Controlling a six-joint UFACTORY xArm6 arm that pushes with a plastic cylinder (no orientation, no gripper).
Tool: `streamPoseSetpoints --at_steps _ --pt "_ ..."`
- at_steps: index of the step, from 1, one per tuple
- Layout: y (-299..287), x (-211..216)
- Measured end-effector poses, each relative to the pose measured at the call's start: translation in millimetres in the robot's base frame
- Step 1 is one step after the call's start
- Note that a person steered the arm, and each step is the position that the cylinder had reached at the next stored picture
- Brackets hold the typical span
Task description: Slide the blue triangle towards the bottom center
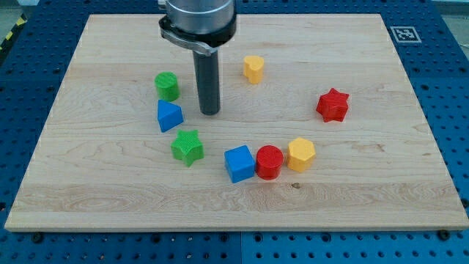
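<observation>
The blue triangle (168, 116) lies on the wooden board (110, 198), left of centre. My tip (210, 112) stands on the board just to the triangle's right, a small gap apart from it. A green cylinder (167, 86) sits just above the triangle. A green star (187, 147) sits just below and right of it.
A blue cube (239, 163), a red cylinder (269, 162) and a yellow hexagon (301, 155) stand in a touching row below centre. A yellow block (253, 69) is at top centre. A red star (333, 105) is at the right.
</observation>
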State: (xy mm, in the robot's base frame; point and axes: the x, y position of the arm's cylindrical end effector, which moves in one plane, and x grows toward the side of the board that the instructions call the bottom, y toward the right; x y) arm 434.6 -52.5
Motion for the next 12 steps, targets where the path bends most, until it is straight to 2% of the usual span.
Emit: streamPoseSetpoints --at_steps 2,5,6,7,9,12 --pt "-62.9 0.0" --pt "-71.0 26.4" --pt "-95.5 39.3" --pt "-102.2 49.4" --pt "-77.1 23.3" --pt "-84.6 39.0"
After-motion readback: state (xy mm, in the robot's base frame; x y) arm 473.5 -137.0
